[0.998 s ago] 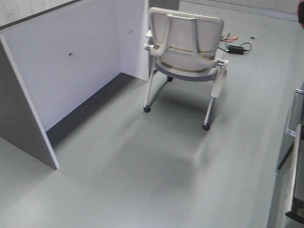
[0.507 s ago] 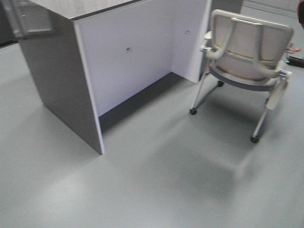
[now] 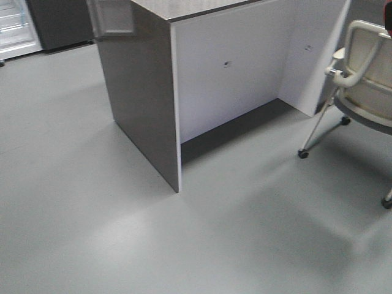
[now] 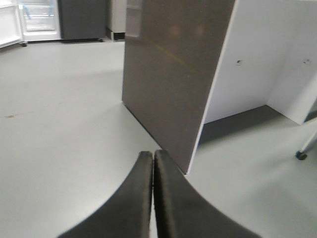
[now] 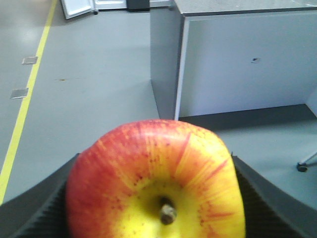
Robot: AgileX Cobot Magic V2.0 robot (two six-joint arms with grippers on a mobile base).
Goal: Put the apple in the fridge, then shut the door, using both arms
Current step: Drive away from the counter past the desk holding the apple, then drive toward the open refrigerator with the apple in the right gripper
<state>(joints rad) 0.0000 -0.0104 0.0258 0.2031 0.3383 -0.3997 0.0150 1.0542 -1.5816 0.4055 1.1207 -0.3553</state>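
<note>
The apple [image 5: 156, 183], red with a yellow patch round its stem, fills the lower half of the right wrist view. My right gripper [image 5: 154, 159] is shut on it, a black finger on each side. My left gripper [image 4: 152, 154] is shut on nothing and hangs above the grey floor, near the counter's corner. The fridge [image 3: 13, 27] stands far off at the top left, its white interior showing beside a dark grey body [image 4: 81, 20]. Its door [image 5: 77, 7] stands open, white inner face outward. Of my grippers, only a sliver of the right one shows in the front view.
A counter [image 3: 141, 92] with a dark grey side and white inner panels stands to the right of the way to the fridge. A white wheeled chair [image 3: 361, 86] is at the right edge. A yellow floor line [image 5: 25, 114] runs along the left.
The front view has swung left: the chair slid to the right edge, the counter's dark side came to the middle, and the fridge appeared at the top left.
</note>
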